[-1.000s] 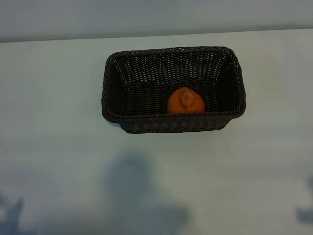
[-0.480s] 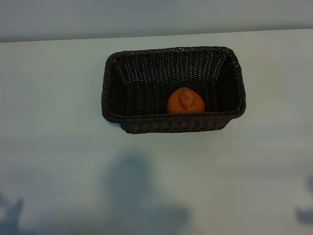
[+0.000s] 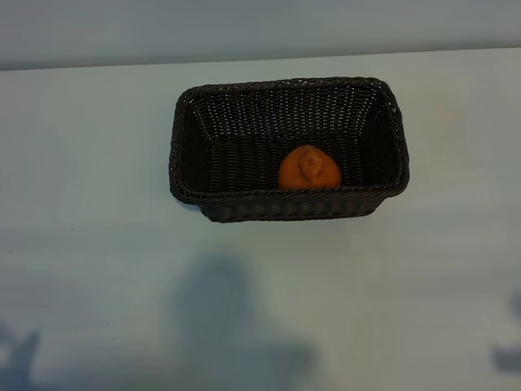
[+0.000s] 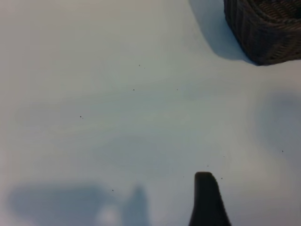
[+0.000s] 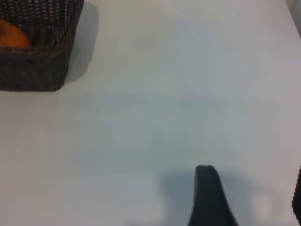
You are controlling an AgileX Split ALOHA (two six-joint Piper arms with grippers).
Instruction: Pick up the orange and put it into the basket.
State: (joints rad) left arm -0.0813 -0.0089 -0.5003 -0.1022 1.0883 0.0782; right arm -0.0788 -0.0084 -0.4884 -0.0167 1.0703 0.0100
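The orange (image 3: pixel 308 169) lies inside the dark brown wicker basket (image 3: pixel 187 147), on its floor against the near long wall, right of centre. In the right wrist view a slice of the orange (image 5: pixel 14 35) shows over the basket's corner (image 5: pixel 37 70). My right gripper (image 5: pixel 252 188) hovers over bare table well away from the basket, open, with nothing between its fingers (image 5: pixel 209 197). My left gripper (image 4: pixel 254 197) is also over bare table, open and holding nothing; only one dark finger (image 4: pixel 207 202) shows. A basket corner (image 4: pixel 268 33) sits far from it. Neither gripper appears in the exterior view.
The basket stands toward the far side of a pale table (image 3: pixel 98 269). The table's far edge (image 3: pixel 81 67) runs just behind it. Arm shadows fall on the near part of the tabletop.
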